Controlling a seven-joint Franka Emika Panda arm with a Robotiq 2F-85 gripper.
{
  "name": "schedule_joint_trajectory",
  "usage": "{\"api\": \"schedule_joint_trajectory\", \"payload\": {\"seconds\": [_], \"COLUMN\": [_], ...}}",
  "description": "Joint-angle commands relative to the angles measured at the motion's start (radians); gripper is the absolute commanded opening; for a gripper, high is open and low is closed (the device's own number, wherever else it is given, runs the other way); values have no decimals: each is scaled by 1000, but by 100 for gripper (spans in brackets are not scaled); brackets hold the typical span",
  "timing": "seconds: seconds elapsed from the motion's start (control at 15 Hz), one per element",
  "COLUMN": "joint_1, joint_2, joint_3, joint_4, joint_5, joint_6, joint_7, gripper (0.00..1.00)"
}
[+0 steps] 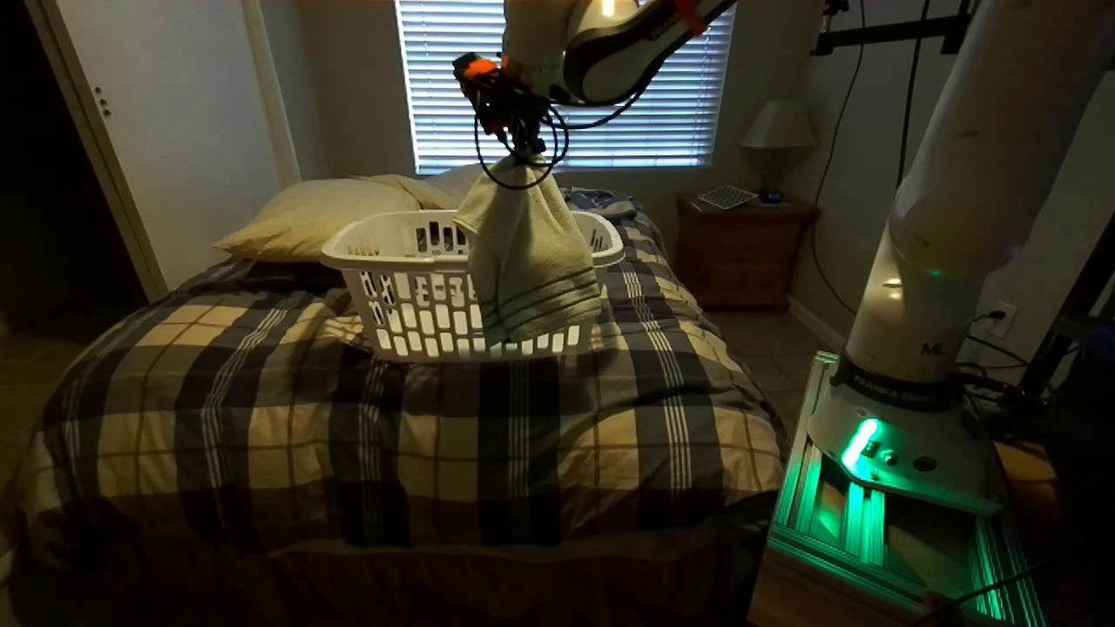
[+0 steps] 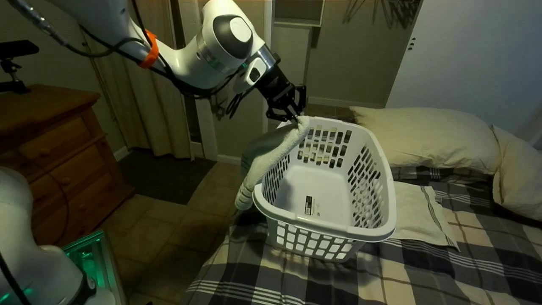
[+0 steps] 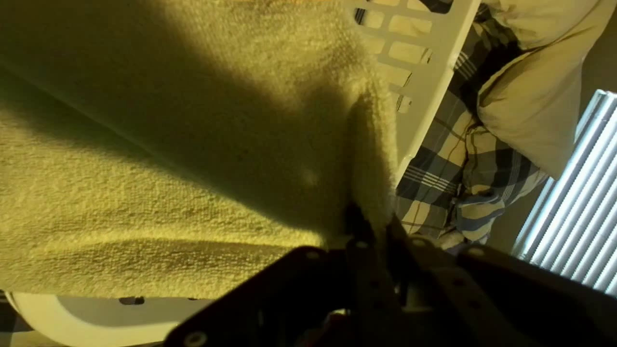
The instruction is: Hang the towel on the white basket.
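Note:
The towel [image 1: 531, 261], pale cream with dark stripes near its lower edge, hangs from my gripper [image 1: 525, 158]. It also shows in an exterior view [image 2: 271, 159] and fills much of the wrist view [image 3: 144, 193]. My gripper's fingers [image 2: 297, 117] are shut on its top end, with cloth pinched between the tips [image 3: 378, 226]. The white basket [image 1: 392, 261] stands upright on the bed. The towel drapes along the outside of one long side, over the rim line [image 2: 324, 224]; I cannot tell whether it rests on the rim. Part of that rim is hidden behind it.
The basket stands on a plaid bedcover [image 1: 418, 453]. Pale pillows [image 2: 423, 131] lie beyond it. A flat pale cloth with a dark stripe [image 2: 423, 216] lies beside the basket. A wooden nightstand [image 1: 740, 252] with a lamp [image 1: 778, 131] and a wooden dresser [image 2: 55, 140] stand off the bed.

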Motion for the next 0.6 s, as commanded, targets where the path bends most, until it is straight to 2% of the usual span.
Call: {"api": "schedule_joint_trajectory", "payload": {"seconds": [0.0, 0.07, 0.13, 0.2, 0.53], "joint_1": [2, 5, 5, 5, 18], "joint_2": [34, 48, 50, 54, 72], "joint_3": [-31, -30, -38, -43, -51], "joint_4": [48, 42, 53, 58, 66], "joint_5": [-43, -70, -71, -68, -83], "joint_6": [17, 21, 13, 13, 19], "joint_7": [44, 83, 62, 52, 66], "gripper": [4, 6, 26, 34, 68]}}
